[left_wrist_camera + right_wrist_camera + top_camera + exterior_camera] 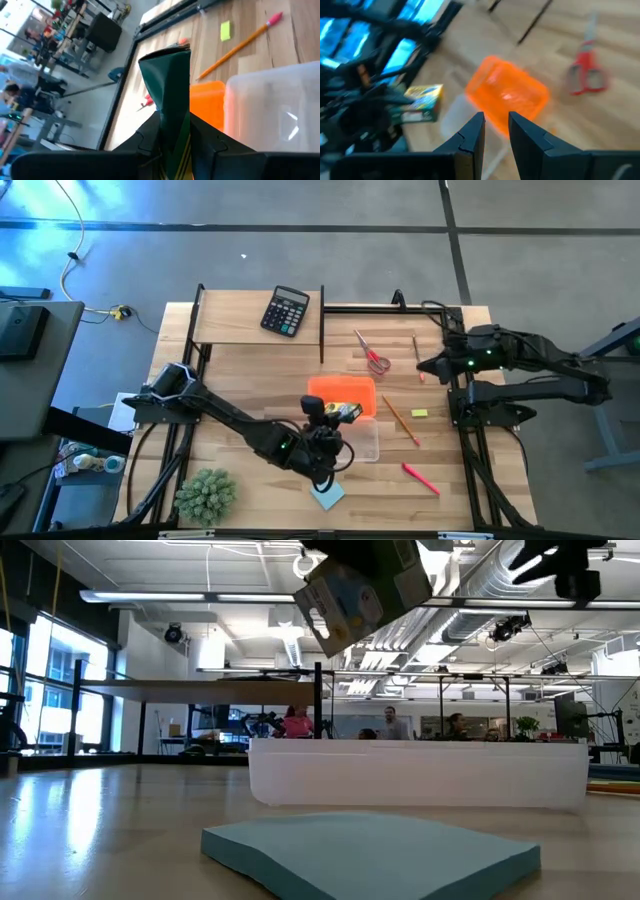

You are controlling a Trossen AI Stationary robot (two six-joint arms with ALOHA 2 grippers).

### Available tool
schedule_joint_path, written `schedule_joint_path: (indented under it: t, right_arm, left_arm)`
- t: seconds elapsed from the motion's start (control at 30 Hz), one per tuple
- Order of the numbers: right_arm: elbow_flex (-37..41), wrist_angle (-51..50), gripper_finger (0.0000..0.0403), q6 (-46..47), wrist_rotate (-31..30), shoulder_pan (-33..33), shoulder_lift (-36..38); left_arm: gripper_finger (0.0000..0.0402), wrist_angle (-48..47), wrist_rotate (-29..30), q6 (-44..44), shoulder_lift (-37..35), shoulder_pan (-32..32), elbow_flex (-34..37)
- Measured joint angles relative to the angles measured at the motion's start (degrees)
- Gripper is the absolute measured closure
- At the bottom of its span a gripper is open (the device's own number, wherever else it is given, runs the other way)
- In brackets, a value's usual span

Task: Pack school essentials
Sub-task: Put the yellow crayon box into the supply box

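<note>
Crayon pack (170, 95) clamped between left fingers (150, 137)

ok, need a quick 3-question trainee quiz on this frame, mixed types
1. True or false: the left gripper is shut on the crayon pack, held off the table.
2. Which item lies nearest the plant? A) scissors B) note pad C) eraser
3. Fill in: the calculator sits on the raised ____ at the table's back.

Key: 1 true; the low view shows the pack in the air. 2 B. 3 shelf.
</note>
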State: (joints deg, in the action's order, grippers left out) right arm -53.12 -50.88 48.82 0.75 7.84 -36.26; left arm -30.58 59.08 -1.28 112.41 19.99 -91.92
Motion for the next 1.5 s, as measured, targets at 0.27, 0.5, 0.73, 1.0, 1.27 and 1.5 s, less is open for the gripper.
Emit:
schedule_joint_path:
  t: [0.27, 0.5, 0.73, 1.0, 1.27, 1.5]
  right_arm:
    - [0.0, 12.6, 0.0283, 4.9, 15.6, 0.0, -5.6]
    - [0.0, 22.2, 0.0205, 14.8, 22.5, 0.0, -9.5]
    - [0.0, 22.9, 0.0166, 24.9, 28.9, 0.0, -12.6]
    - [0.0, 27.3, 0.0164, 30.2, 29.9, 0.0, -15.1]
    - [0.0, 33.5, 0.0164, 33.7, 29.9, -0.5, -16.0]
    - [0.0, 35.5, 0.0164, 35.4, 29.7, -3.3, -18.5]
  left_arm:
    - [0.0339, 13.4, 6.7, -23.2, 0.0, -0.1, 0.0]
    - [0.0339, 27.3, 6.7, -43.1, 0.0, -0.1, 0.0]
    - [0.0339, 36.8, 6.8, -60.0, -0.1, -0.1, 0.0]
    - [0.0339, 44.0, 5.6, -72.3, -0.1, -0.1, 0.0]
    - [0.0339, 44.7, 4.3, -76.1, -0.1, -0.1, 0.0]
    - [0.0339, 45.6, 4.3, -77.9, -0.1, -0.5, 0.0]
